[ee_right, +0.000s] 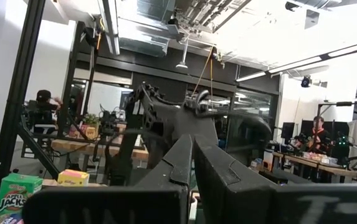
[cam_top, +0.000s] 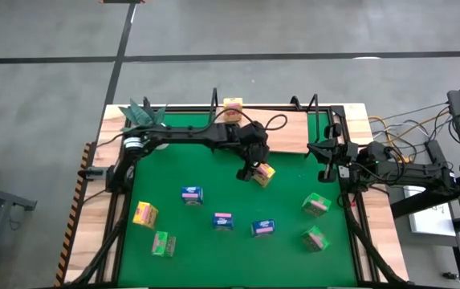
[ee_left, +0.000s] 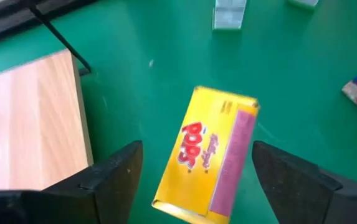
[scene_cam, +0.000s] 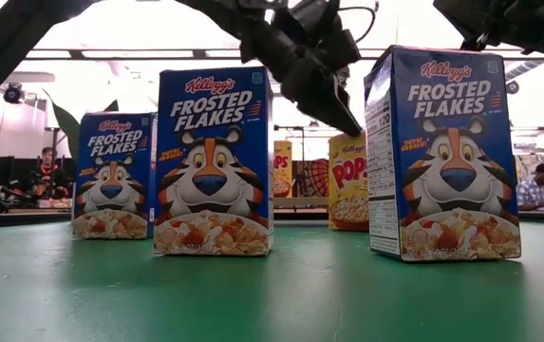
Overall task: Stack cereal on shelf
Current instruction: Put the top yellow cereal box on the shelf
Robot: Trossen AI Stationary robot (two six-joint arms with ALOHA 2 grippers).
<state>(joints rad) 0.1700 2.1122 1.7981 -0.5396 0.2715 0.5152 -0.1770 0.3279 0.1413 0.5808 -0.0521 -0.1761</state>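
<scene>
Left gripper (ee_left: pixel 194 180) jaws spread over tilted yellow Pops box (ee_left: pixel 209 155) beside shelf (ee_left: pixel 28 124); closing off-center risks toppling it.

cereal (ee_left: pixel 210 155): printed card, slight gloss
shelf (ee_left: pixel 28 124): pale wood, smooth, matt
mat (cam_top: pixel 213 172): green, matt
left claw (ee_left: pixel 194 177): dark matt plastic

High view: overhead, straight down on green mat (cam_top: pixel 213 241). Low view: mat level, close in front of blue boxes (scene_cam: pixel 213 161). Both covered yellow box (cam_top: pixel 263 173).
</scene>
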